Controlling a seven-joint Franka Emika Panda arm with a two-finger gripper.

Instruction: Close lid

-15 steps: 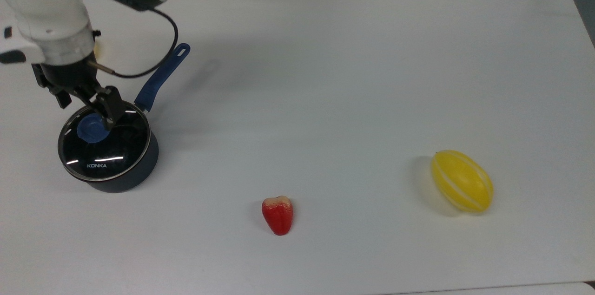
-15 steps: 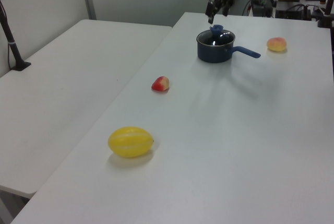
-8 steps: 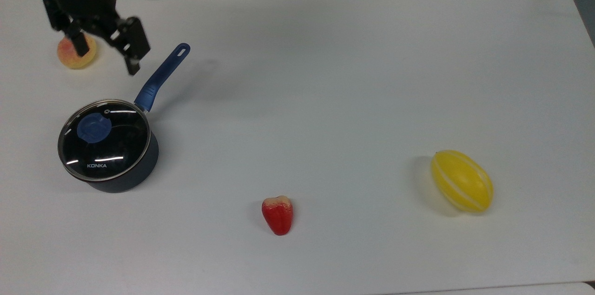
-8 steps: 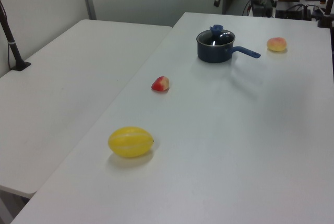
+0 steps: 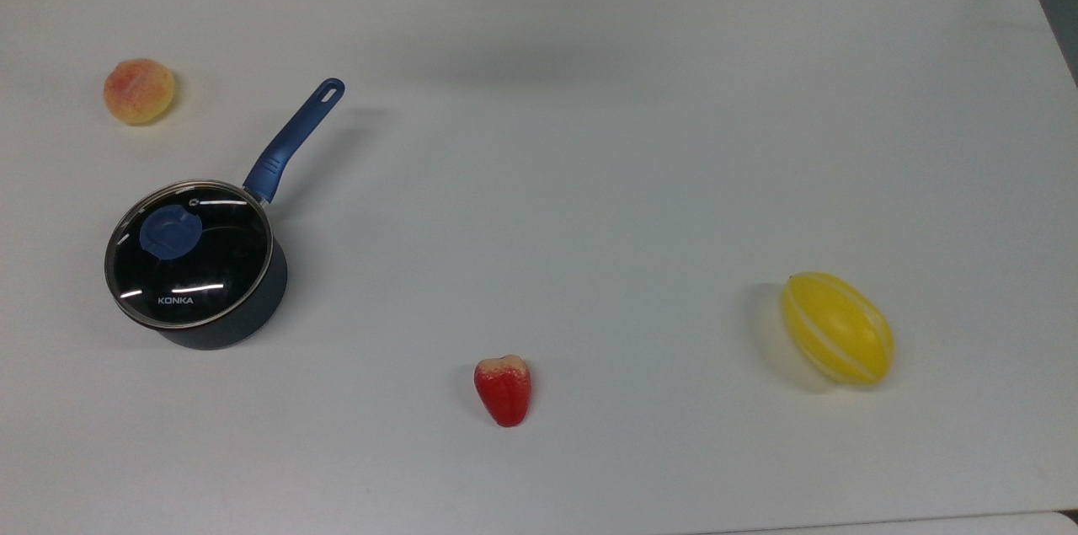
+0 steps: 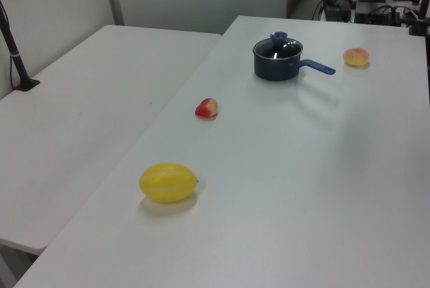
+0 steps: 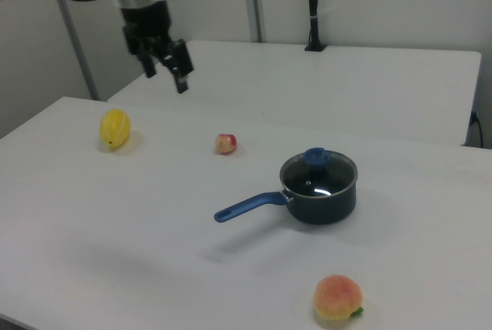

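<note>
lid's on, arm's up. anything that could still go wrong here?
Little, I think. The lid sits on the pan and looks seated all round in the top view; if one edge rides the rim, a nudge could shift it. The pan's handle sticks out over the table, so a low sweep could catch it. The gripper hangs high with fingers open, holding nothing.
</note>
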